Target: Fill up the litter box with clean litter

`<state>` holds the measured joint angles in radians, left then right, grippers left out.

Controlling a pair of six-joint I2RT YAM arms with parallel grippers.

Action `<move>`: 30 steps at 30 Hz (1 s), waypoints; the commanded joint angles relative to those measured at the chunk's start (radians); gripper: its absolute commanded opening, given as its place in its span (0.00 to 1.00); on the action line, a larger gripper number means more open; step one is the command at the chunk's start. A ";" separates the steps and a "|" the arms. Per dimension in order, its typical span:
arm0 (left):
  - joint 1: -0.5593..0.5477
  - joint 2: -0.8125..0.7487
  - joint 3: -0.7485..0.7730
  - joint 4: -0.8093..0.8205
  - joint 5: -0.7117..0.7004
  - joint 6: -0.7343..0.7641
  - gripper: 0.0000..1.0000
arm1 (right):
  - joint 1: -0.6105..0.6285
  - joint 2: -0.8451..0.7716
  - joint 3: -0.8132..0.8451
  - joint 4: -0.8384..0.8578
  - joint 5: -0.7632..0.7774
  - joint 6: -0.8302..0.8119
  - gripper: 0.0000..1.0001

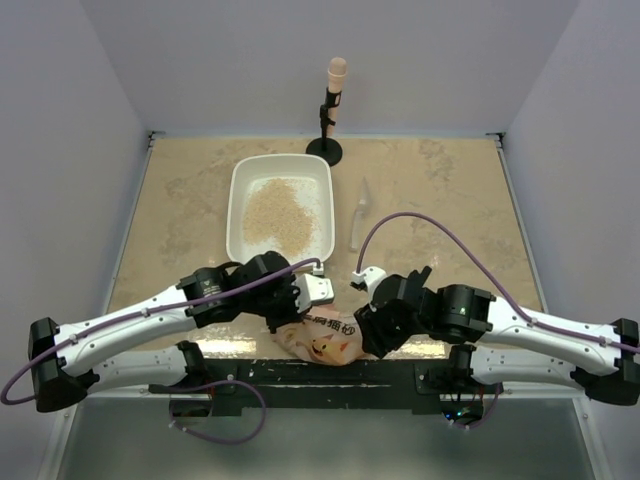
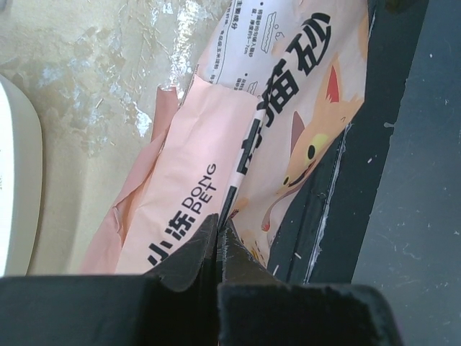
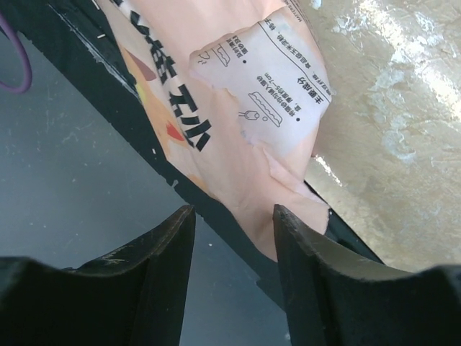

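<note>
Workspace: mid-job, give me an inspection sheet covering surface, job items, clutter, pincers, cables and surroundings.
Surface: mottled beige table; stray grains could not be told from its pattern.
Job's things: white litter box left of centre; clean litter covers part of its floor, with white showing at the edges.
Clutter: orange-pink litter bag at the near edge between the arms; clear strip-like item right of the box; small stand behind it.
Pincers: left pincer shut on the bag's edge; right pincer open, bag's corner between its jaws.
Cables: purple cable arcs over the table by the right arm; second cable loops at the near rail.
Surroundings: plain pale walls on three sides.
</note>
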<state>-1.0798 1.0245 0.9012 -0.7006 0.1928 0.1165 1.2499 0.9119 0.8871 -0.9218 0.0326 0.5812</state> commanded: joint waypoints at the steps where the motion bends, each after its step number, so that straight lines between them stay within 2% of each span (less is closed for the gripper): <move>1: 0.015 -0.075 0.024 0.041 -0.050 0.005 0.00 | 0.005 0.038 -0.028 0.082 -0.020 -0.027 0.46; 3: 0.015 -0.084 0.024 0.042 -0.053 0.000 0.00 | 0.005 0.065 -0.025 0.098 -0.017 -0.029 0.40; 4: 0.015 -0.087 0.024 0.043 -0.055 0.000 0.00 | 0.005 0.076 -0.027 0.113 -0.020 -0.030 0.20; 6: 0.015 -0.092 0.024 0.043 -0.061 -0.001 0.00 | 0.005 0.094 -0.025 0.121 -0.016 -0.029 0.00; 11: 0.026 -0.101 0.015 0.052 -0.105 0.014 0.00 | -0.001 0.094 0.050 0.089 0.087 -0.003 0.00; 14: 0.073 -0.098 0.019 0.055 -0.095 0.037 0.00 | -0.050 0.116 0.140 0.012 0.168 -0.041 0.00; 15: 0.108 -0.101 0.018 0.073 -0.090 0.049 0.00 | -0.110 0.122 0.162 0.003 0.176 -0.059 0.00; 18: 0.170 -0.098 0.021 0.124 -0.073 0.087 0.00 | -0.261 0.146 0.216 0.009 0.147 -0.181 0.00; 21: 0.192 -0.066 0.031 0.159 -0.056 0.100 0.00 | -0.345 0.200 0.260 0.024 0.107 -0.268 0.00; 26: 0.199 -0.076 0.031 0.188 -0.049 0.094 0.00 | -0.389 0.248 0.331 0.029 0.101 -0.325 0.00; 30: 0.211 -0.092 -0.010 0.164 -0.044 0.098 0.00 | -0.389 0.246 0.296 0.029 0.050 -0.310 0.00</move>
<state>-0.8825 0.9890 0.8879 -0.5915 0.1555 0.1879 0.8711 1.1969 1.1469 -0.8825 0.0841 0.3065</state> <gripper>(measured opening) 0.018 0.010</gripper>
